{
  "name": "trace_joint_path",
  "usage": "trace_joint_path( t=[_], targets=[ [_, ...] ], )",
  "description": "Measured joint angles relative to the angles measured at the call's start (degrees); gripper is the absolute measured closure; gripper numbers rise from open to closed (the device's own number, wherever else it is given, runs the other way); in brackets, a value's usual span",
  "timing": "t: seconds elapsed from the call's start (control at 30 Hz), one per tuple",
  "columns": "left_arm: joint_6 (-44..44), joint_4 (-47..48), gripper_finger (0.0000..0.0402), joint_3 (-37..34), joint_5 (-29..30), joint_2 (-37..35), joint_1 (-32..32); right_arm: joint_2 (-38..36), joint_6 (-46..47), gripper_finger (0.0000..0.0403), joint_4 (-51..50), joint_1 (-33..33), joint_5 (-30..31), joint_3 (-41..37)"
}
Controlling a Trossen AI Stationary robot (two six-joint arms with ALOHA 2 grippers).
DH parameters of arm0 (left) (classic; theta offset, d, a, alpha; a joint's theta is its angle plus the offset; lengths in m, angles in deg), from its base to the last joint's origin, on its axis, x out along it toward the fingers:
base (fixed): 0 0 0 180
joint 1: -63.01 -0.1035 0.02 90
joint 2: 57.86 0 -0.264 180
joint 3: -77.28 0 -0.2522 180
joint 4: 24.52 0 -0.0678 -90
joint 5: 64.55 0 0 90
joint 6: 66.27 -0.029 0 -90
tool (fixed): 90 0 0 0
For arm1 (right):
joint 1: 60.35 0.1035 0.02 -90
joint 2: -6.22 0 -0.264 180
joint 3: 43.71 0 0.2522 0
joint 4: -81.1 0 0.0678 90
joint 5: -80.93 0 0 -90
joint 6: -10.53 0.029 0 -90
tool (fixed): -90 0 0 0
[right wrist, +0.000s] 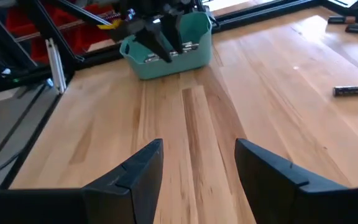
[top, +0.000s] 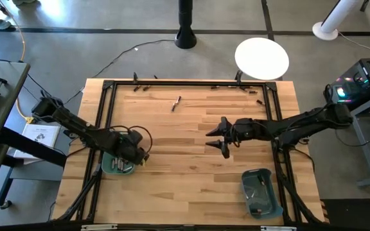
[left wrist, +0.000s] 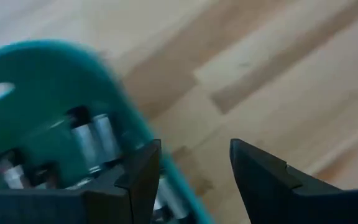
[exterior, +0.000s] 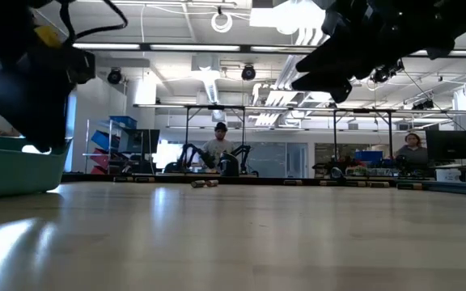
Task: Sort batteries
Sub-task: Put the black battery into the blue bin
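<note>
A: Left pincer point(top: 135, 160)?
B: Over the teal bin point(top: 111, 165) at roughly 8 o'clock on the counter point(top: 191, 135), at the bin's inner rim. Fingers point(left wrist: 143, 177) spread, nothing between them. One finger sits over the bin rim, the other over bare wood.

A: What's in that bin?
B: Batteries point(left wrist: 95, 140), silvery-grey ones, lying on the bottom. Can't count them, blurry.

A: Right pincer point(top: 220, 136)?
B: Mid-counter, a bit toward 3 o'clock, up off the surface, pointing toward 9 o'clock. Fingers point(right wrist: 138, 171) spread, empty, plain wood below.

A: Other batteries?
B: Two loose batteries point(top: 176, 102) lying flat on the counter toward 12 o'clock, one dark with a coppery end in the right wrist view. A few more point(top: 145, 87) scattered along the far edge at 12 o'clock, near the black frame. Second teal bin point(top: 261, 192) at about 4 o'clock holds some too; can't tell which kind.

A: Background?
B: Two people point(exterior: 219, 144) seated far behind the counter in the low view. Round white stool top point(top: 261, 58) on the floor beyond 1 o'clock.
</note>
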Motion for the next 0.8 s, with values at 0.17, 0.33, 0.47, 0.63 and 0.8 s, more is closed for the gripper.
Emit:
trace_joint_path(
  t=[0.17,0.33,0.47,0.63,0.8],
  targets=[
    [2.8,7.2,0.0216,3.1,-0.3,-1.5,-0.4,0.0,-0.4,0.0209,1.7,0.0,0.0,0.0],
    [6.3,16.3,0.0216,4.4,-9.0,-2.6,-0.4,0.0,1.3,0.0210,4.8,-2.5,0.0,0.0],
    [10.1,19.6,0.0216,2.6,-16.7,-2.6,-0.4,0.0,1.5,0.0210,7.8,-7.9,0.0,0.0],
    [11.8,14.5,0.0221,-1.8,-18.8,-2.6,-0.5,0.0,-2.1,0.0210,12.6,-14.0,-0.7,0.0],
    [13.5,12.1,0.0243,-5.4,-19.3,-2.6,-2.2,0.0,-4.4,0.0210,15.8,-16.9,-1.6,0.0]
  ],
)
